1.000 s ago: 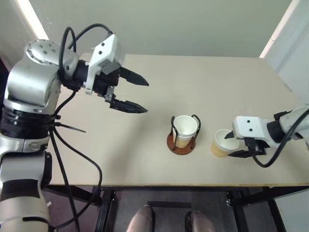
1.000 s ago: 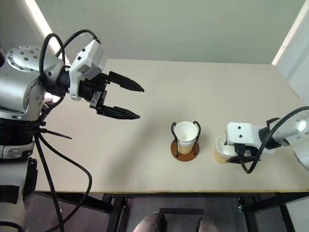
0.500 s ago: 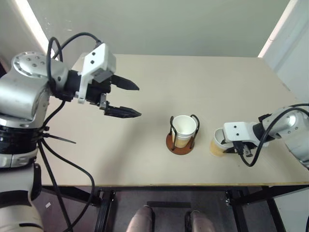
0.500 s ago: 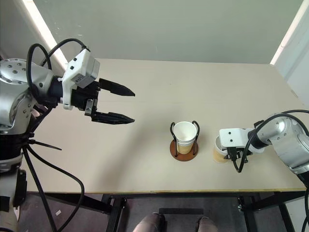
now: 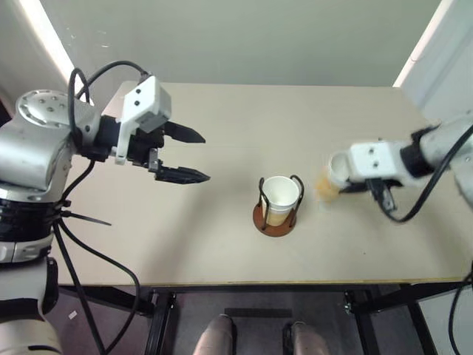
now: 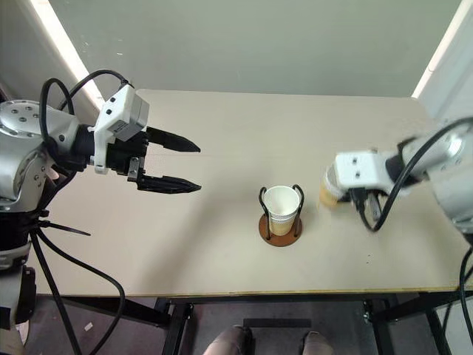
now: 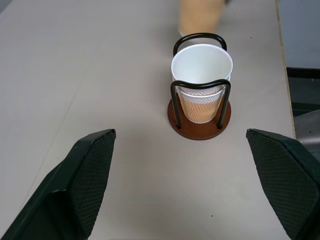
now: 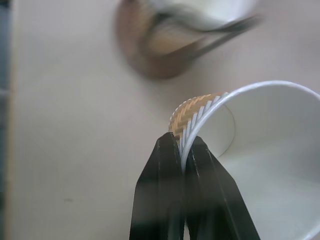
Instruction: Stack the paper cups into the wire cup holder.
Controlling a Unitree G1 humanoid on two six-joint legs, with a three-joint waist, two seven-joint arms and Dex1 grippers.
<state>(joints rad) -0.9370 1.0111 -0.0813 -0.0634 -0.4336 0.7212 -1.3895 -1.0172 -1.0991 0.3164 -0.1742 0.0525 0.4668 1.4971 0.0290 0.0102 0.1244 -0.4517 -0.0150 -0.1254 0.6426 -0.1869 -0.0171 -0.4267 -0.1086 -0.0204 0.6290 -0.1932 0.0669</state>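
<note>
- Hovering over the table's [image 5: 222,244] left side, the left gripper [image 5: 191,154] has its fingers spread wide apart and holds nothing.
- In the middle, near the front edge, stands the holder [image 5: 276,219] with cups already nested in it (the left wrist view suggests two, one rim just under the other) [image 7: 202,75].
- To its right, the right gripper [image 8: 182,150] has its fingers pinched together on the wall of one cup [image 5: 330,177], one finger inside and one outside, carrying it clear of the table near the holder.
- Risk: the pinch takes just a thin strip of paper at the rim, so the cup could tilt, swing or slip as the arm travels. Coming down off-centre, its base may catch a wire loop [image 7: 200,85] or the seated rim, tipping the light holder or crumpling the cup.
- Views: the right wrist view shows the pinch itself and the ribbed tan wall; the eye views show how cup and holder lie apart. The left wrist view shows the holder's loops and disc plainly, with the carried cup's tan base [image 7: 199,17] beyond.
</note>
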